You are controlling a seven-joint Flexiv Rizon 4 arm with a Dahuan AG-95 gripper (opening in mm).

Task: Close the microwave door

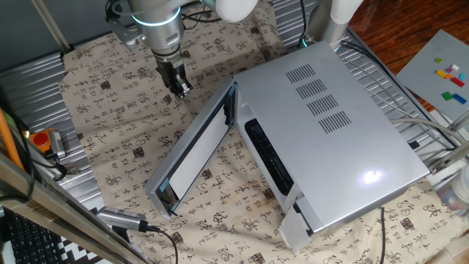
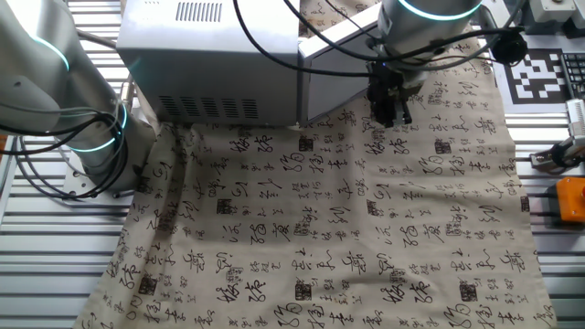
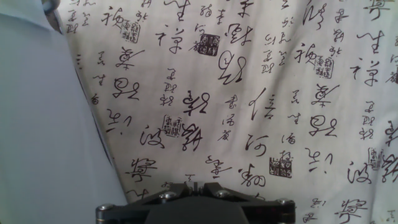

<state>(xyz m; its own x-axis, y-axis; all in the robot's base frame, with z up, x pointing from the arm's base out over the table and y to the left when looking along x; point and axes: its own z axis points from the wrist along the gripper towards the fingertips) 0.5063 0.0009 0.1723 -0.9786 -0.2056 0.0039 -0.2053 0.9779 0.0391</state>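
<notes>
Microwave door (image 1: 192,150) swung wide open from the silver microwave (image 1: 330,132), its pale window pane facing out, on a calligraphy-print cloth (image 1: 124,139) over the bench, pincer (image 1: 180,89) with fingers together, gripping nothing, hovering just beyond the door's outer face

the arm points straight down, its gripper (image 1: 181,89) closed (fingers together), holding nothing.

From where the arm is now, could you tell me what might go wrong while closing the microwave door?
1. The tool hangs beside the outer face of the open silver-grey door with its pale window pane; a push near the hinge end gives little leverage and may slide the big silver-grey microwave box.
2. The calligraphy-printed tablecloth could bunch under it.
</notes>
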